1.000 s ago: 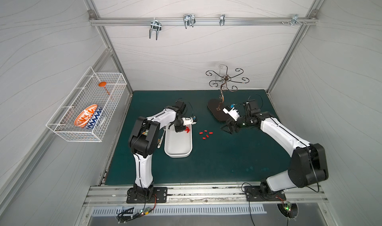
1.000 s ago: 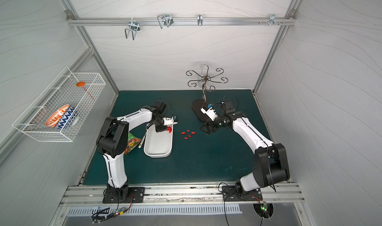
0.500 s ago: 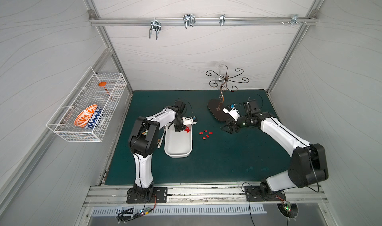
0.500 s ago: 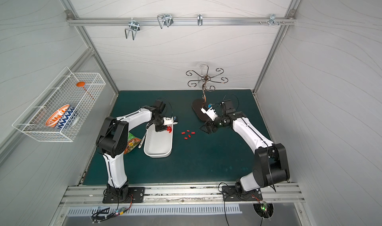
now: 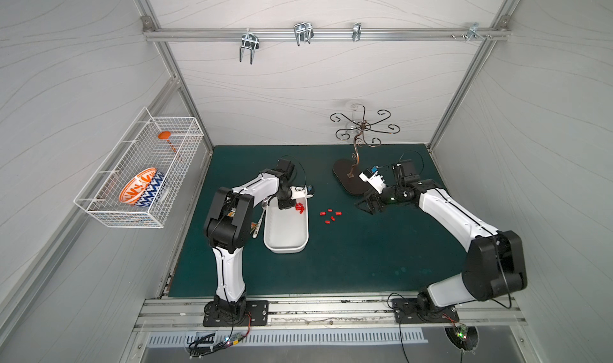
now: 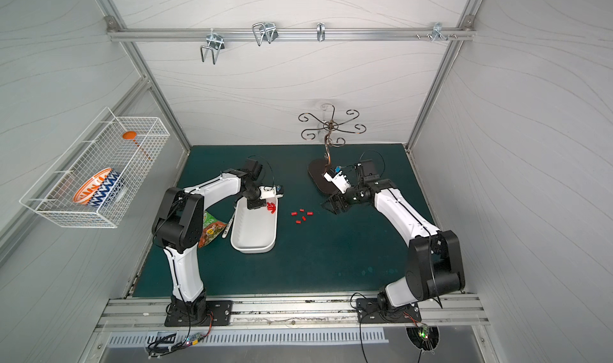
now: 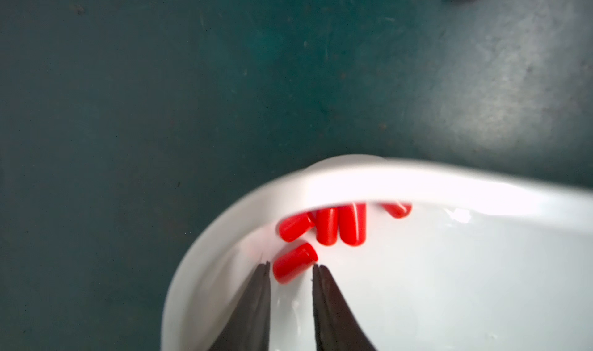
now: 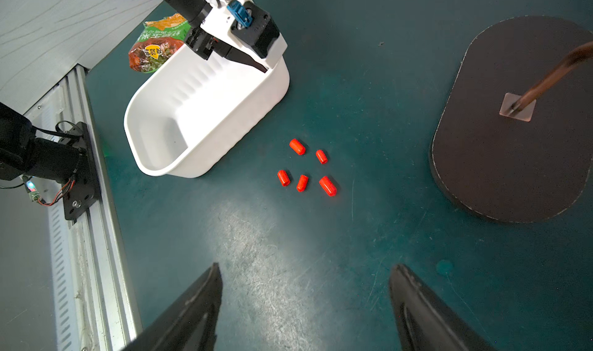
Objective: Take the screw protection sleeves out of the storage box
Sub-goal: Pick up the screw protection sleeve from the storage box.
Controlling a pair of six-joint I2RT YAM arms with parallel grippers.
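**Left gripper lining up on the next sleeve in the box corner**

The left gripper [image 7: 291, 266] is down inside the storage box [image 7: 417, 179]. Its fingers are released and narrowly parted, the tips either side of the near end of one red sleeve [image 7: 296, 260], which lies flat and angled on the floor. A sliver of white shows beside it, so it is not clamped yet.

Just past the fingertips, more screw protection sleeves [image 7: 337, 224] are packed against the curved corner wall, partly hidden under the rim. Beyond the rim is bare green mat [image 7: 192, 76].

Further out, five loose sleeves [image 8: 301, 182] lie on the mat, apart from the box. They are ahead of the right gripper [image 8: 306, 266], which has its fingers spread wide and empty.

Step, as I judge it: mid-task, about half out, grasp of the next sleeve about to start. The next move is to close on that sleeve, lift straight up clear of the wall, carry it over the rim and drop it by the loose ones. The sleeve sits skewed across the tips and may roll or pop out. The neighbours are close and could get nudged.
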